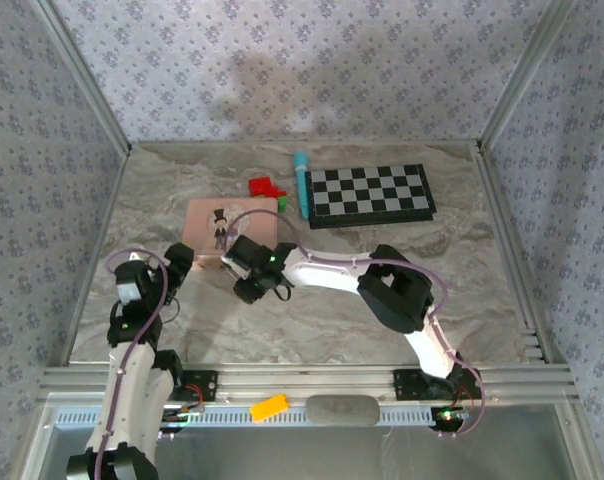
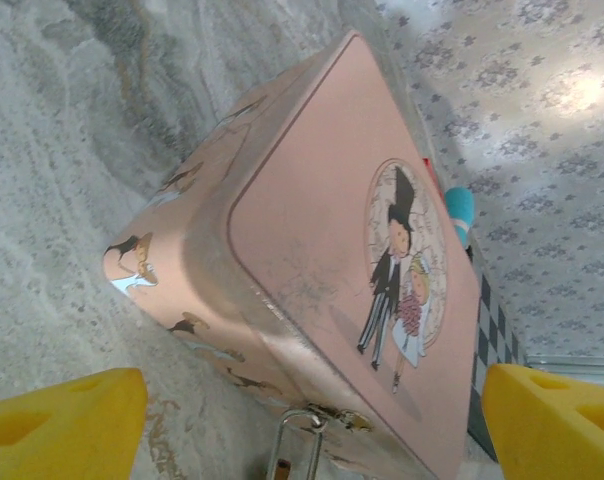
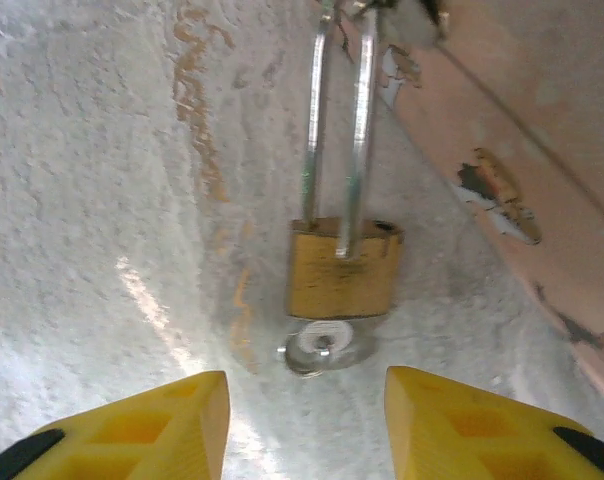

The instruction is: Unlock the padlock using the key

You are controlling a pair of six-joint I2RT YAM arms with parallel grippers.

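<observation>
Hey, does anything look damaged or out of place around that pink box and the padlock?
Yes. A yellow block lies off the table, on the frame between the arm bases.

1. Top external: high behind, looking down over the whole grey marbled tabletop [image 1: 232,330].
2. Left wrist: close, facing the pink rectangular picture tin [image 2: 312,230].
3. Right wrist: closest, on the small brass padlock [image 3: 342,272]; both wrist views share its shackle [image 3: 360,120].

Grey marbled tabletop [image 1: 312,320]; floral-patterned walls [image 1: 282,60] on three sides; aluminium corner posts [image 1: 82,75].
</observation>
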